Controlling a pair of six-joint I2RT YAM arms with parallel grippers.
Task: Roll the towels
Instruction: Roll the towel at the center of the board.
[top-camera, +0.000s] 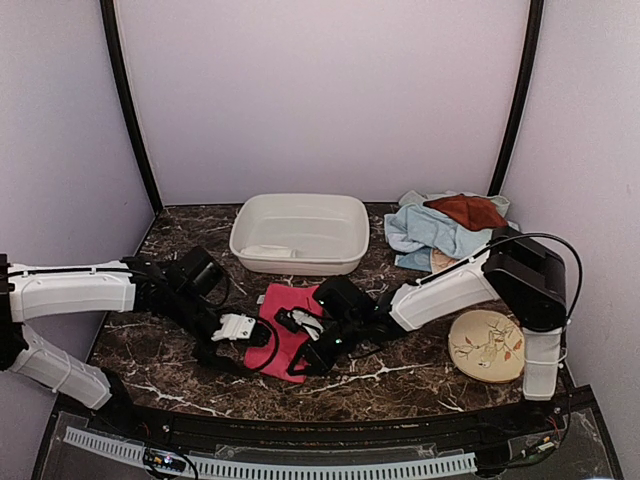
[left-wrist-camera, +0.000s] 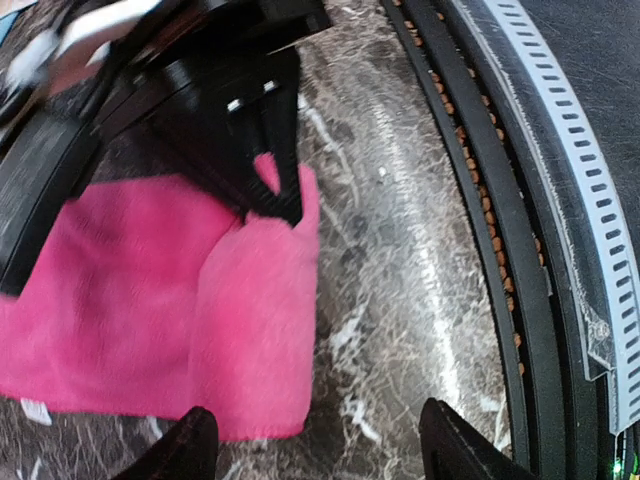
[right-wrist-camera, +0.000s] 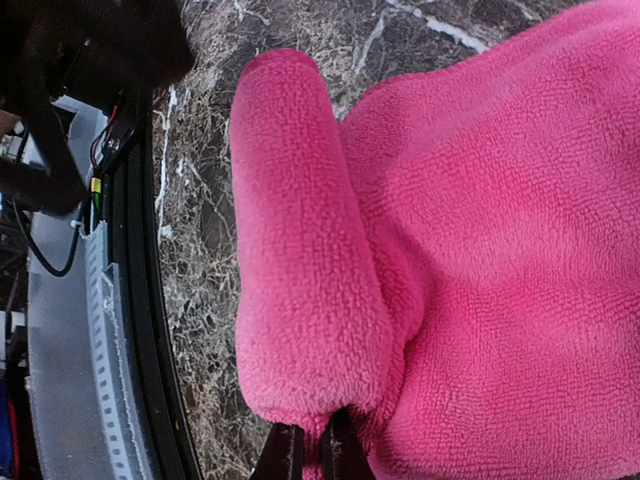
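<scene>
Pink towel (right-wrist-camera: 480, 250) in closed right end effector (right-wrist-camera: 312, 452); left end effector (left-wrist-camera: 322, 445) open, both low.

Pink towel (top-camera: 283, 298) largely covered in top view

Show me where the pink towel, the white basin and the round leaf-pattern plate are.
pink towel (top-camera: 290, 298), top view, on its flat far end.
white basin (top-camera: 300, 262), top view, on its near wall.
leaf-pattern plate (top-camera: 487, 345), top view, on its middle.
</scene>
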